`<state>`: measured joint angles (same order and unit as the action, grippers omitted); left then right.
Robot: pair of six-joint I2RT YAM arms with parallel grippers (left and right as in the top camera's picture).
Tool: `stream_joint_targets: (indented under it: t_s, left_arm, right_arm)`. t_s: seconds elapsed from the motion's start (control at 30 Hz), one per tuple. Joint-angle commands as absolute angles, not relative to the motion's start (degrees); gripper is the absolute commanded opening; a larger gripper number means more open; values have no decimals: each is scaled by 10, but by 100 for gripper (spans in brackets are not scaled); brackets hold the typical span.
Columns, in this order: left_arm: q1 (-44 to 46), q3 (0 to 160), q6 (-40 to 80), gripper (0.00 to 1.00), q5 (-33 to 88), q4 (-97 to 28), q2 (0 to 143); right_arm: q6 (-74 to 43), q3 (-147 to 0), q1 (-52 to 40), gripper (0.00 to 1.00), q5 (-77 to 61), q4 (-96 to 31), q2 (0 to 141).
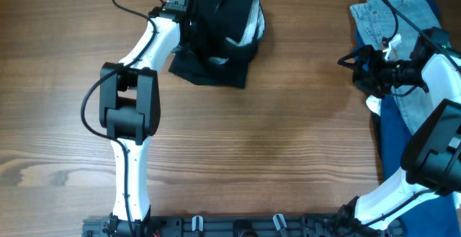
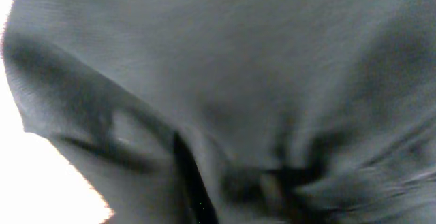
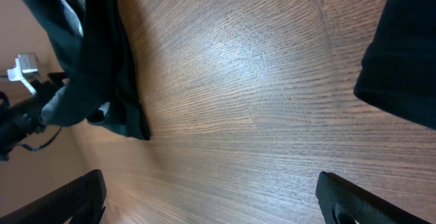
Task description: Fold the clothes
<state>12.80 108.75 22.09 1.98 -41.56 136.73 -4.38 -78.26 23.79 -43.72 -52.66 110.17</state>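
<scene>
Bunched black garment point(image 1: 225, 22) apparently touches left end effector point(image 1: 192, 29)

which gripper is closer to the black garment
Left. The left gripper is at the black garment's left edge, against the fabric. The right gripper is far across the table, open, by the light blue jeans.
</scene>
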Motion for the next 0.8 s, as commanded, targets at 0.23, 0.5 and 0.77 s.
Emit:
stream_joint_targets:
  t_s: [0.23, 0.5, 0.77]
  left_arm:
    - [119, 1050, 323, 4, 47, -452, 1437]
    - [57, 1050, 415, 4, 86, -468, 1437]
    - [4, 1050, 492, 4, 116, -467, 1436]
  right_arm:
    - [-25, -795, 236, 95, -451, -529, 1087]
    - [-15, -795, 236, 96, -451, -530, 1087]
    - [-10, -795, 234, 96, -451, -535, 1087]
